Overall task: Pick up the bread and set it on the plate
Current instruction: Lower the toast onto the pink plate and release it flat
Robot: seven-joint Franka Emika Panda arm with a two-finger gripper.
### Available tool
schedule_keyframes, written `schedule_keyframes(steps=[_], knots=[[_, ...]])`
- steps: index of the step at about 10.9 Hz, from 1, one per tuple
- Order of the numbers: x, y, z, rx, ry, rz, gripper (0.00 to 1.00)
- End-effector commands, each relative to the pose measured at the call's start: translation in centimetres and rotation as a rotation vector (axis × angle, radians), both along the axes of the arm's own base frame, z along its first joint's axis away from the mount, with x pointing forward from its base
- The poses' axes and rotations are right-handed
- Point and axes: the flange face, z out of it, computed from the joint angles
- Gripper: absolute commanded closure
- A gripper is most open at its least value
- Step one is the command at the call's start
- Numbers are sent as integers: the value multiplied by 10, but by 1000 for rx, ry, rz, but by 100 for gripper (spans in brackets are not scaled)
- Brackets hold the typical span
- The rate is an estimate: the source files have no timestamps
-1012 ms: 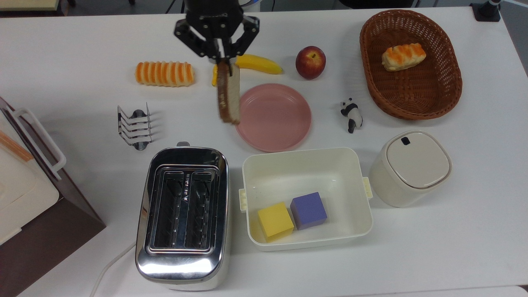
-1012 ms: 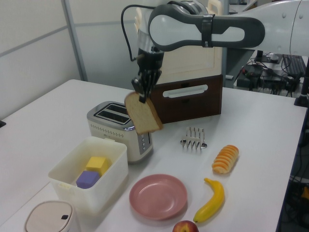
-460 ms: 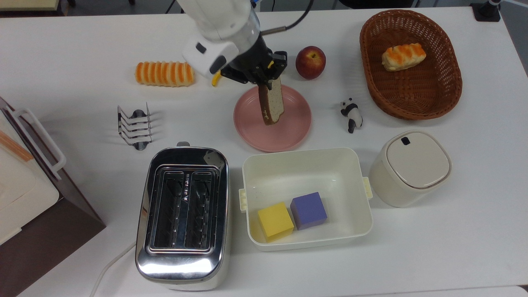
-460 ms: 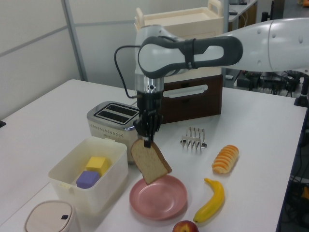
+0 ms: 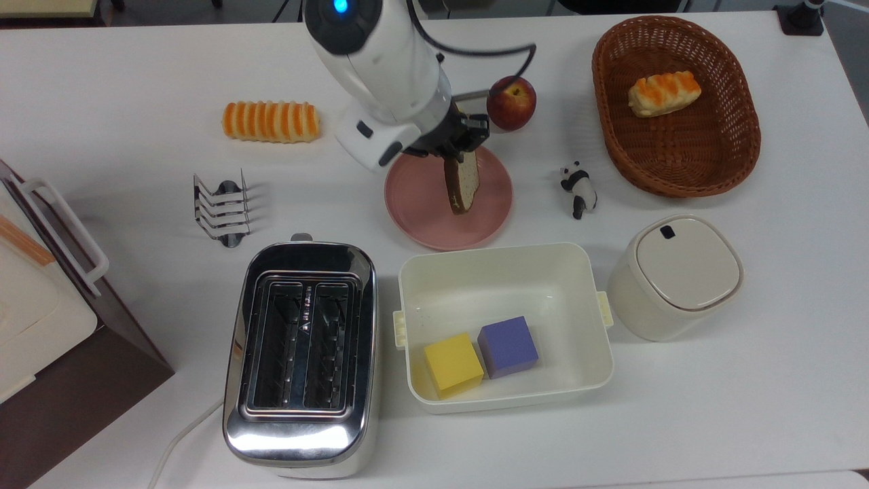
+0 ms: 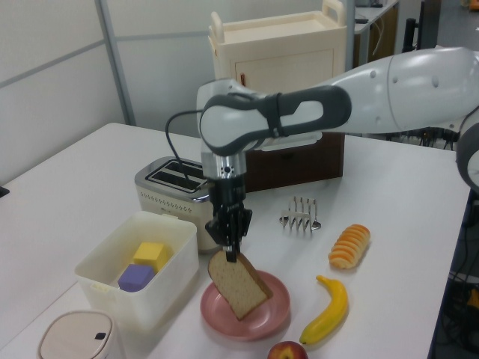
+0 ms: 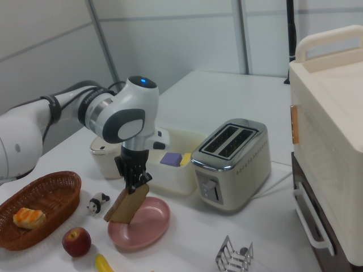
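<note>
My gripper (image 6: pixel 230 250) is clamped on the top edge of the bread (image 6: pixel 239 285), which hangs tilted below it, its lower corner over the pink plate (image 6: pixel 273 314) at the bottom centre of the left view. In the top view the slice sits near the middle of the frame, over the plate's upper right part (image 5: pixel 414 210), and in the right view it leans down toward the plate's left side, low in the frame. Whether the lower corner already touches the plate I cannot tell. The step in hand, as I judge it, is the set-down. To do it well I should lower gently until the corner rests on the plate, then let the slice lean over toward the plate's centre so it falls flat inside the rim and not across it. I would part my fingers only once the bread is supported, and lift straight up, keeping clear of the apple (image 5: pixel 511 102) and the cream tub (image 5: pixel 504 272) nearby.
</note>
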Motion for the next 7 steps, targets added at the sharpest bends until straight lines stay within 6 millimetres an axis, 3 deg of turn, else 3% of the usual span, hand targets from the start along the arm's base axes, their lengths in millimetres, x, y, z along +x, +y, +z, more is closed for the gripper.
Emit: schedule_keyframes(steps=[1,2,3,7], knots=[[-2,14,-16,-4,54,-55,88],[-1,15,-23,-9,65,-61,62],[-1,21,-22,-12,62,-50,1],[-3,0,6,-147,3,1,0]])
